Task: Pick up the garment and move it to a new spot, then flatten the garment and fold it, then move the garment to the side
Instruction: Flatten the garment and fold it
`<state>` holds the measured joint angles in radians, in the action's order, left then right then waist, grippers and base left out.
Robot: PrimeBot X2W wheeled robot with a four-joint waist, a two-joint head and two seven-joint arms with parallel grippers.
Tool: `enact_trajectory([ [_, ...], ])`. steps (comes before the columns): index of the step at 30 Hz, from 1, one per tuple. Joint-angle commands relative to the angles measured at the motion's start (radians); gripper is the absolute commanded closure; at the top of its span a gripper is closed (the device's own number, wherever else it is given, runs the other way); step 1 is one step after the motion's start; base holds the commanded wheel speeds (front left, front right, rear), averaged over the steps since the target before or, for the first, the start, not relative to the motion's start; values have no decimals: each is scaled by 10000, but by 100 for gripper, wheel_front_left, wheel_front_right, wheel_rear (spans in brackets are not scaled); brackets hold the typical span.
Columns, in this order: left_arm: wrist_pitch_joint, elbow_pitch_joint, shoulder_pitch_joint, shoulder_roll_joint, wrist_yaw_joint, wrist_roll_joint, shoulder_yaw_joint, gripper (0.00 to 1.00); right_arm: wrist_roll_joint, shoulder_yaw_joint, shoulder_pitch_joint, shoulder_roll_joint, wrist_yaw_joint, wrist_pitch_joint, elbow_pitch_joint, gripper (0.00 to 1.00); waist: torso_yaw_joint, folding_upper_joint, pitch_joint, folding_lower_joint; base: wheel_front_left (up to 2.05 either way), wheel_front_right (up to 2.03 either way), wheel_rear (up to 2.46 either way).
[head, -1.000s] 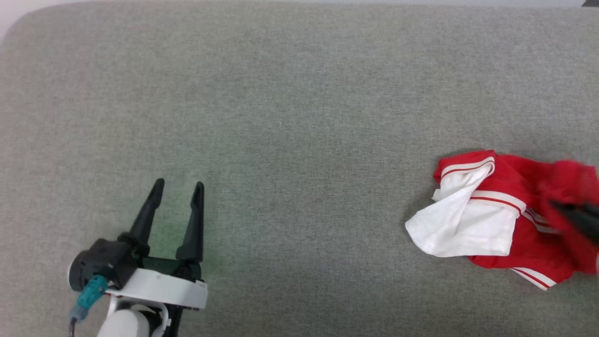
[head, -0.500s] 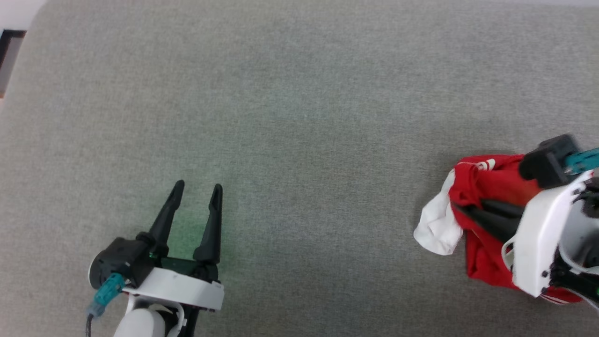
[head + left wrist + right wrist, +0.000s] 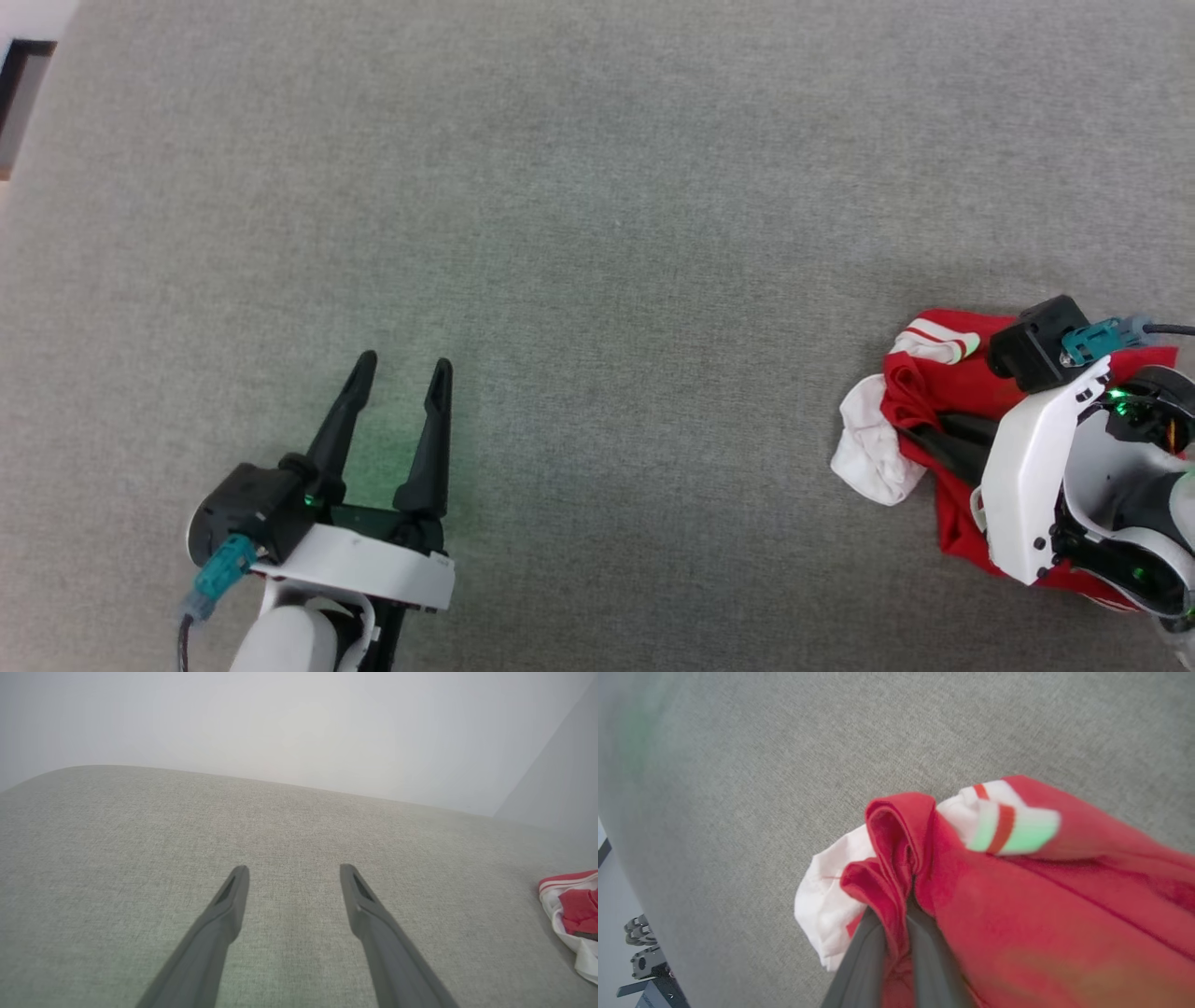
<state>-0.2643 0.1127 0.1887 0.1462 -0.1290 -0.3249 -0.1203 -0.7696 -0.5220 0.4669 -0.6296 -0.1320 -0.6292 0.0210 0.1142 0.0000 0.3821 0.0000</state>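
The garment [image 3: 934, 397] lies bunched at the right of the grey cushion, red with a white part [image 3: 870, 448] hanging out on its left and a striped trim on top. My right gripper [image 3: 926, 437] reaches into it from the right. In the right wrist view, that gripper [image 3: 896, 926] is shut on a red fold of the garment [image 3: 1017, 896], and fabric hides the fingertips. My left gripper [image 3: 403, 366] hovers open over bare cushion at the lower left, far from the garment. The left wrist view shows the left gripper [image 3: 294, 872] holding nothing and the garment [image 3: 577, 905] at the right edge.
The grey fabric cushion [image 3: 597, 233] spreads wide between the two arms. Its left edge [image 3: 37, 112] borders a dark strip of floor. A pale wall [image 3: 299, 728] rises behind the cushion. Dark equipment [image 3: 644, 966] stands off the cushion's edge.
My right gripper, already shut on a red fold, has carried it left and down over the rest of the crumpled garment. The head camera shifted. The left gripper stays open in place.
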Motion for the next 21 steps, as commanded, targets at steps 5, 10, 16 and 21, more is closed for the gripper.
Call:
enact_trajectory([
  [5, 6, 29, -34, 163, -21, -77, -9, 0, -528, -151, 46, 42, 27, 570, -302, 0, -353, 0, -321, 0, 0, 0, 0],
  [10, 5, -10, -200, 302, -21, -160, 78, 0, -1064, 198, -94, -164, 24, 943, 63, 0, -750, 0, -640, 0, 0, 0, 0],
  [16, 6, -31, -303, 400, -21, -170, 8, 0, -1508, 1113, -332, -321, 22, 1421, 220, 0, -1196, 0, -900, 0, 0, 0, 0],
  [21, 6, 94, -325, 458, -21, -245, -98, 0, -1922, 1672, -538, -150, 22, 2031, 3, 0, -1478, 0, -1093, 0, 0, 0, 0],
])
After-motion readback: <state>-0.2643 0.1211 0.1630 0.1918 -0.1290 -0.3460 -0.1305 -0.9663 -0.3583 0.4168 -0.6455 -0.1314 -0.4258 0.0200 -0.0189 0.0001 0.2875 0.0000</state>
